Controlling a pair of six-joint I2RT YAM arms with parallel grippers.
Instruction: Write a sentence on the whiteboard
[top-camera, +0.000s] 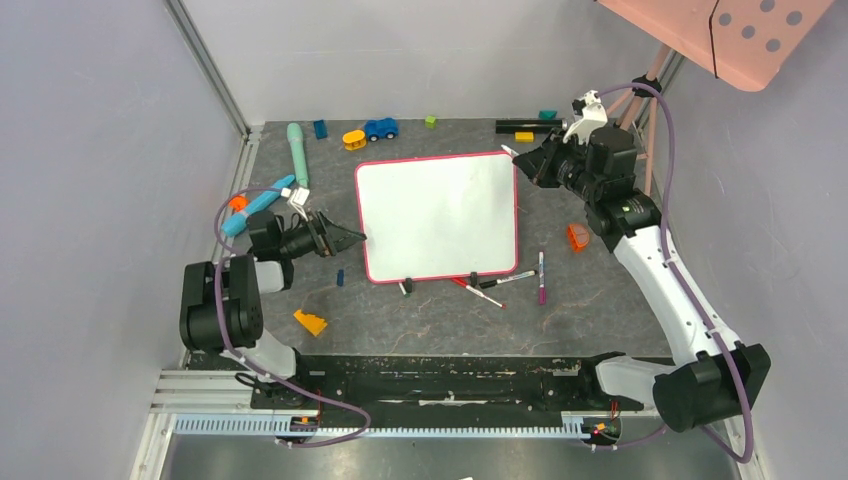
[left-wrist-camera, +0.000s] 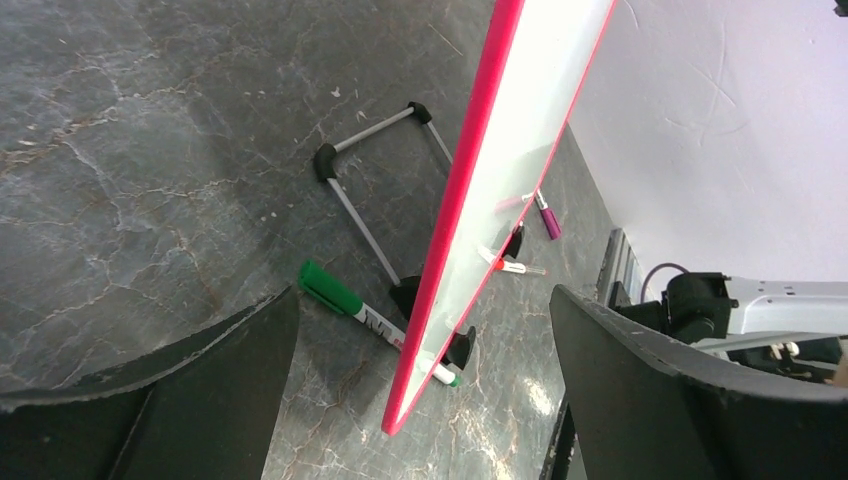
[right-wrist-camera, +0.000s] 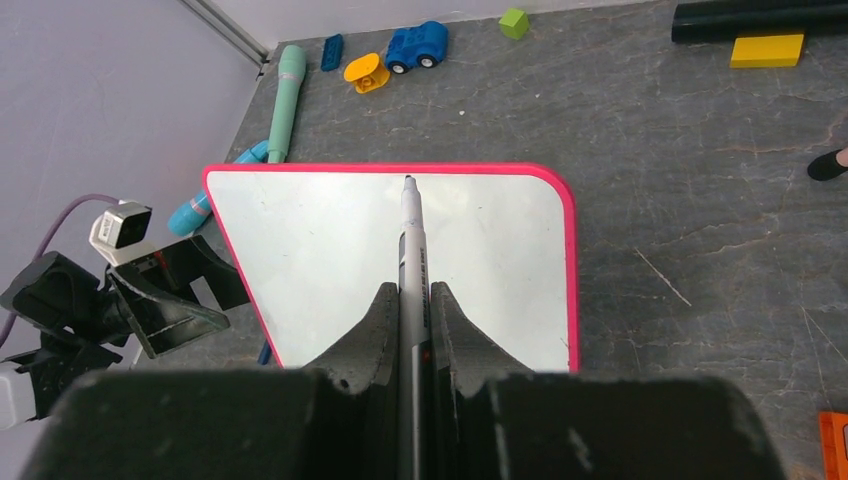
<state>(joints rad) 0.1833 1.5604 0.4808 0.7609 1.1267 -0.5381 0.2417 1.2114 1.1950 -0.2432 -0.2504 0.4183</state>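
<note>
The whiteboard (top-camera: 437, 215) stands propped on a wire stand in the middle of the table, pink-red frame, two black clip feet at its lower edge. Its face is blank; no sentence shows on it. My right gripper (top-camera: 527, 165) is shut on a grey marker (right-wrist-camera: 412, 225) at the board's upper right corner. In the right wrist view the marker's tip lies over the board (right-wrist-camera: 300, 250) near its top edge. My left gripper (top-camera: 352, 238) is open and empty at the board's left edge. In the left wrist view the board's edge (left-wrist-camera: 455, 200) runs between the open fingers (left-wrist-camera: 230, 370).
A green marker (left-wrist-camera: 335, 292) lies behind the board by the wire stand (left-wrist-camera: 350, 210). Purple (top-camera: 541, 277) and red (top-camera: 483, 293) markers lie in front of it. A blue car (top-camera: 380, 128), teal cylinder (top-camera: 297, 152), black tube (top-camera: 528, 126) and orange pieces (top-camera: 311, 322) lie around.
</note>
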